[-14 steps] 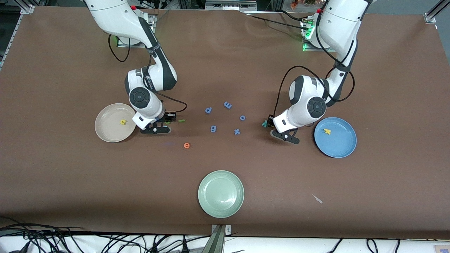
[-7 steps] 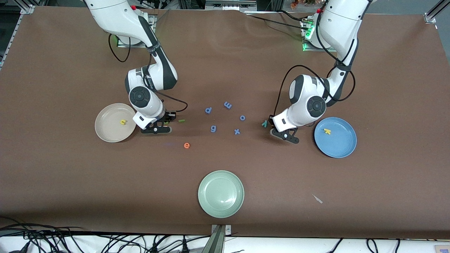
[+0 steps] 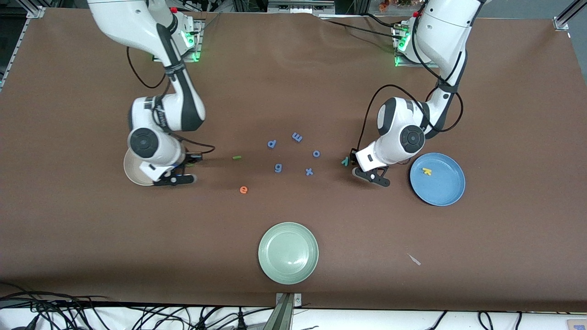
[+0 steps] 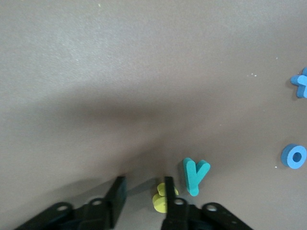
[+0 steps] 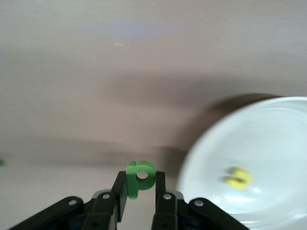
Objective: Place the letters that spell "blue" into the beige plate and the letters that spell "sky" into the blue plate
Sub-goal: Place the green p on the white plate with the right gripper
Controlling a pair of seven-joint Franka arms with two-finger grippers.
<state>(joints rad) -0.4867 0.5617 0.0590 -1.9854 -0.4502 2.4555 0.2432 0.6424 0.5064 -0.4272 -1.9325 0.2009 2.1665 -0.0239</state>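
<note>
the right gripper [image 5: 139,194] pinches the green b [image 5: 139,179] between narrow jaws, at the bottom middle of its wrist frame, next to the beige plate [image 5: 268,143], likely so it can drop beside the yellow u [image 5: 238,178] lying there. the left gripper [image 4: 144,199] sits low by the table with its jaws apart and empty; the yellow s [image 4: 162,199] lies partly behind one finger, touching it, and the teal y [image 4: 194,175] beside that, so the grasp looks off line. the blue plate [image 3: 447,192], mid right in the front frame, holds the k [image 3: 427,171]. letters look like matte foam, plates smooth and round.
</note>
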